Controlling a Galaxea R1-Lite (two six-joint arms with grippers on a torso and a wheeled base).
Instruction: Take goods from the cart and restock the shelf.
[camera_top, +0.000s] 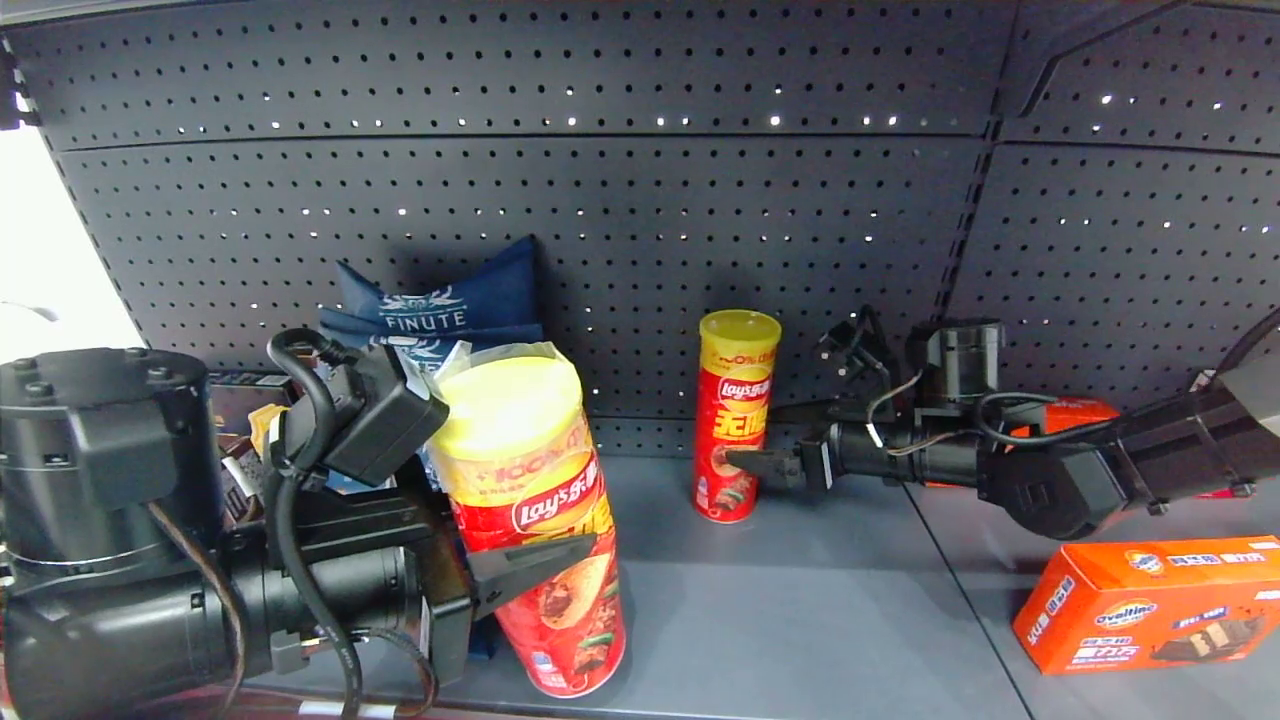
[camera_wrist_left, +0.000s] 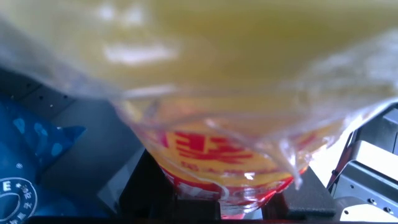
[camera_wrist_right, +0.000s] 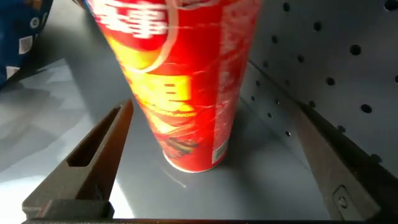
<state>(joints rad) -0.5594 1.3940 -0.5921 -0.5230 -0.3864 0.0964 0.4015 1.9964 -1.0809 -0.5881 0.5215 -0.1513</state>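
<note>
Left pincer clenches a plastic-wrapped chip can, upright at the near left edge of the grey shelf deck. Farther back, the right pincer is spread around a second chip can; the right wrist view shows a gap at each of its fingers. An orange box lies to the right, and a blue bag leans on the black pegboard.

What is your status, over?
Left gripper shut on near chips can. Right gripper open around far chips can. Blue bag behind near chips can.
</note>
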